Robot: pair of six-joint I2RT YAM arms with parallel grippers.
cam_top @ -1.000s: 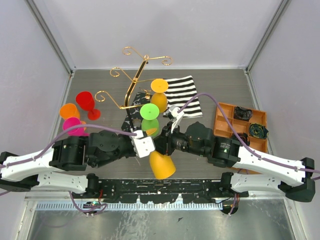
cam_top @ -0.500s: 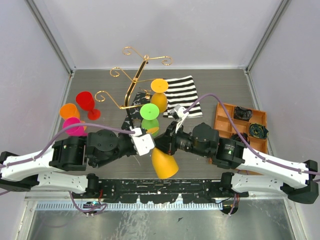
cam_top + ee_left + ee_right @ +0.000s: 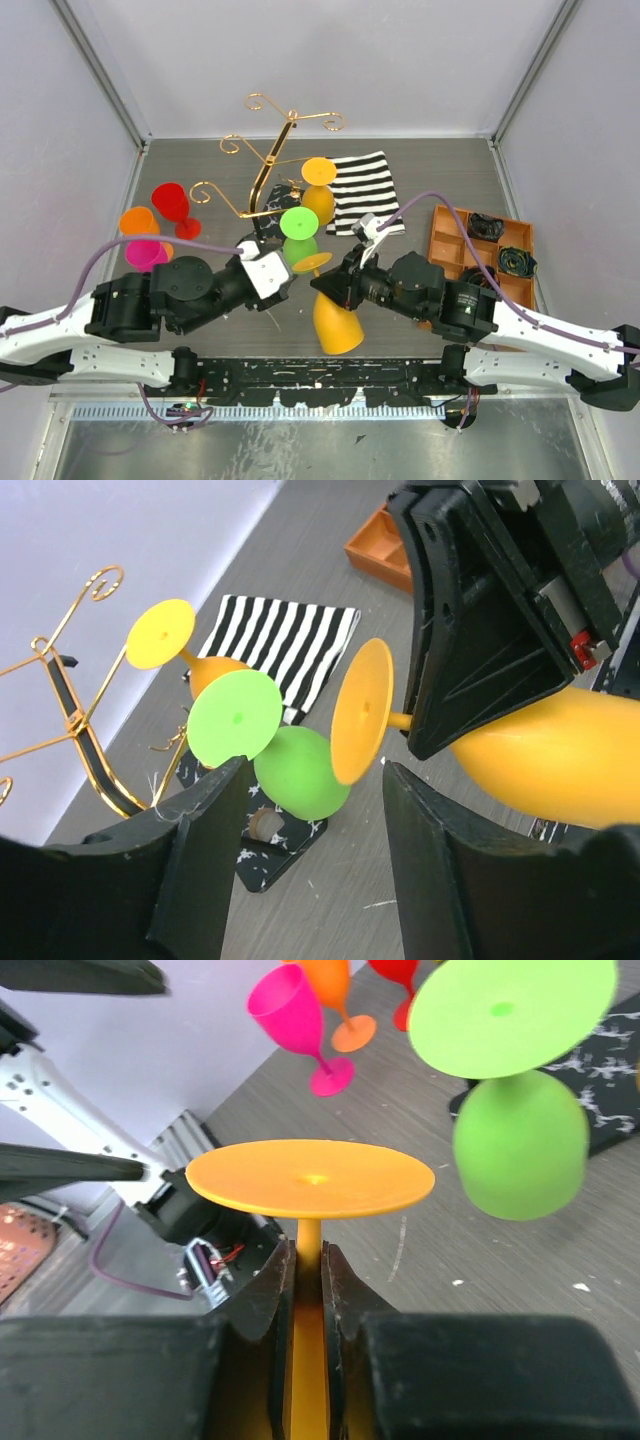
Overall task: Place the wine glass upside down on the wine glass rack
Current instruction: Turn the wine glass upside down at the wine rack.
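Grey tabletop, pale walls. Wine glass off the table near the arm bases, pinched at the stem by right gripper, foot toward wine glass rack. Left gripper spread, empty, just beside. Probably best: keep pinch firm, raise foot over a free scroll arm, steer clear of green glass. From right wrist only: fingers closed on stem. From top and left wrist: rack's bare arms

Amber-orange plastic wine glass nearest. Beyond it are a lime-green plastic glass and a yellow plastic glass. Thin gold wire rack, with black white-veined square base. Black-and-white striped cloth beside the rack. Red plastic glass, orange plastic glass and pink plastic glass at left.
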